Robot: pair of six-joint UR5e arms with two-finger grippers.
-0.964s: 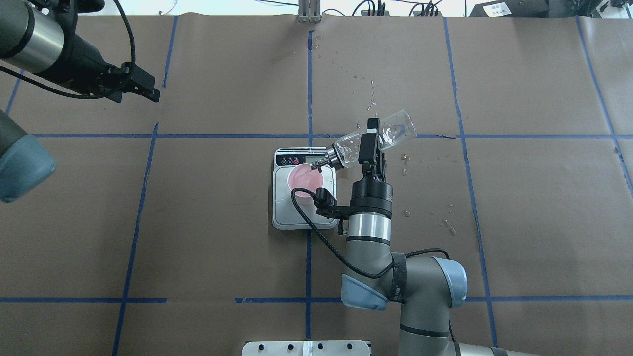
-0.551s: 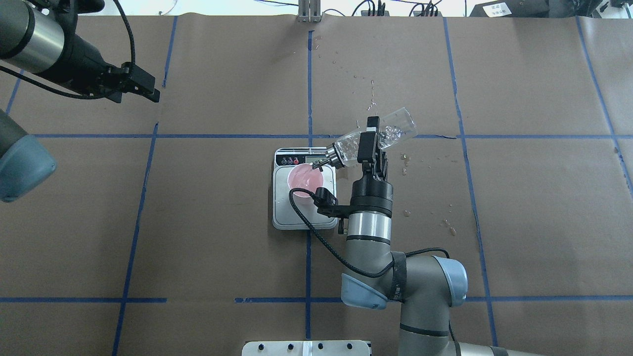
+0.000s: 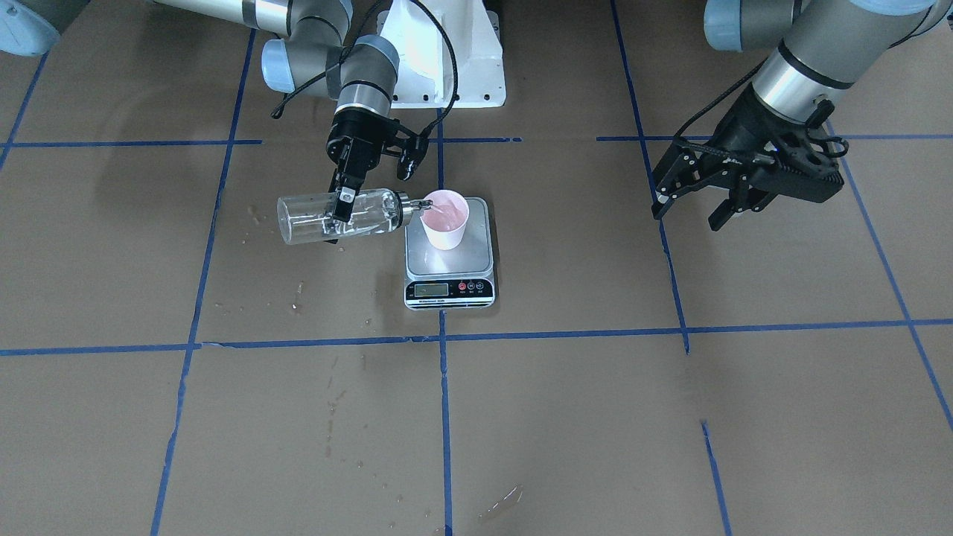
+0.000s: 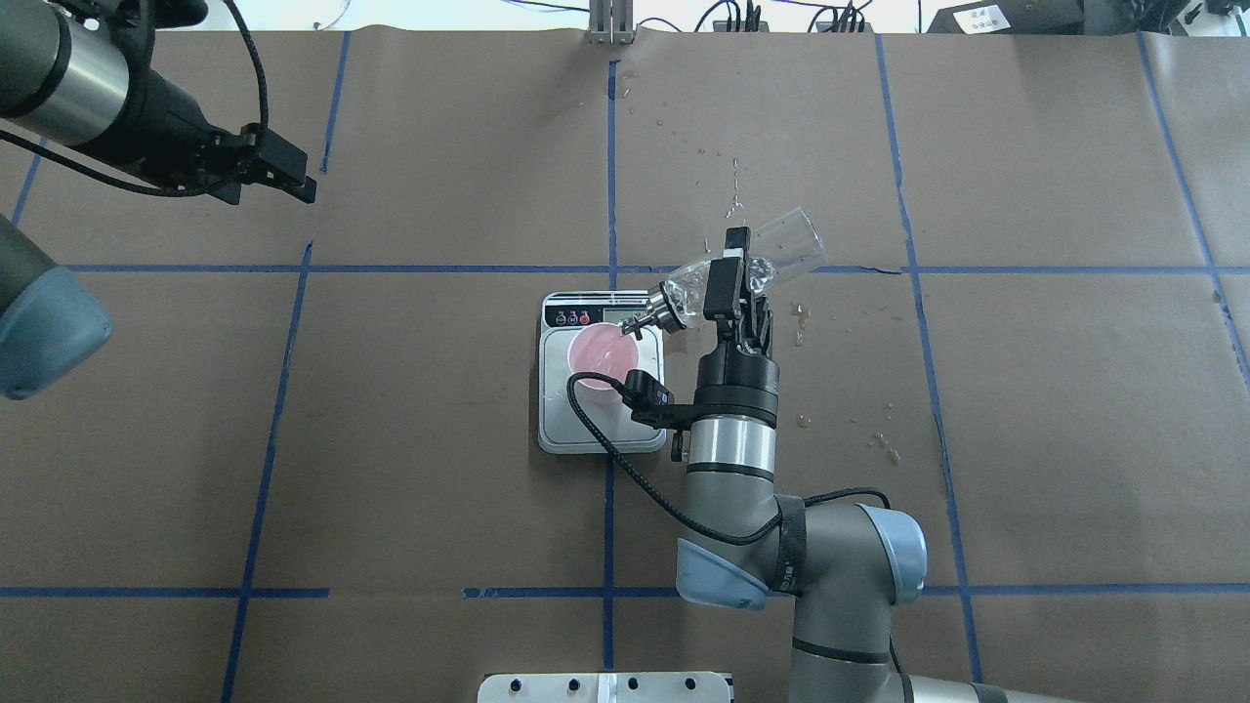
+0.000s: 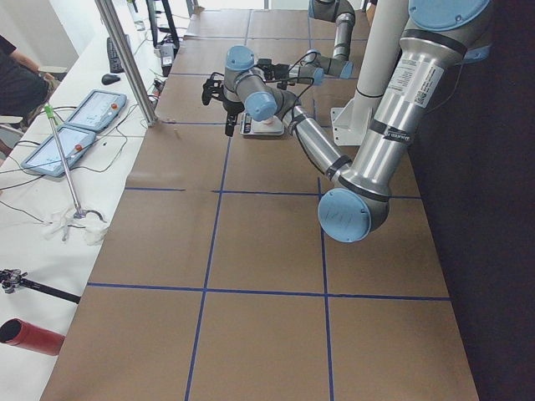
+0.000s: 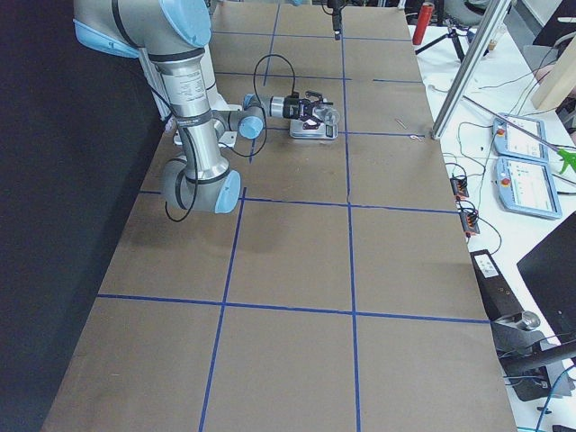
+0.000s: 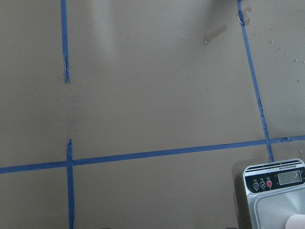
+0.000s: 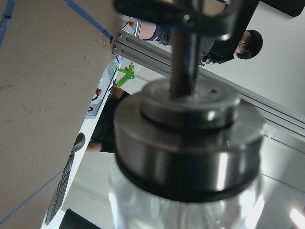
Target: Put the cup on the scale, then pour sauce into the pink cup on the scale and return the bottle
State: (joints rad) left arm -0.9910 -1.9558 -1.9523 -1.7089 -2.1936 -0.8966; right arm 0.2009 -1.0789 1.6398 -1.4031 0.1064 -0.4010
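Observation:
The pink cup (image 3: 445,216) stands upright on the silver scale (image 3: 477,257), toward the platform's back. My right gripper (image 3: 344,205) is shut on the clear glass bottle (image 3: 316,218), which lies nearly level, base raised. Its silver pourer cap (image 4: 652,314) reaches over the cup's (image 4: 598,353) rim. A little clear sauce (image 3: 309,223) lies in the bottle. The right wrist view is filled by the blurred cap (image 8: 190,138). My left gripper (image 3: 685,220) hangs open and empty, far off to the scale's side. The left wrist view catches the scale's (image 7: 274,170) display corner.
Wet drops and stains (image 4: 732,205) dot the brown paper beyond and beside the bottle. Blue tape lines (image 4: 610,176) grid the table. The white robot base plate (image 3: 447,67) sits behind the scale. Tablets (image 5: 84,125) and a seated person (image 5: 17,79) are along the operators' bench.
The right gripper has held the bottle almost still, its base raised and the cap staying over the cup. The left arm has not moved.

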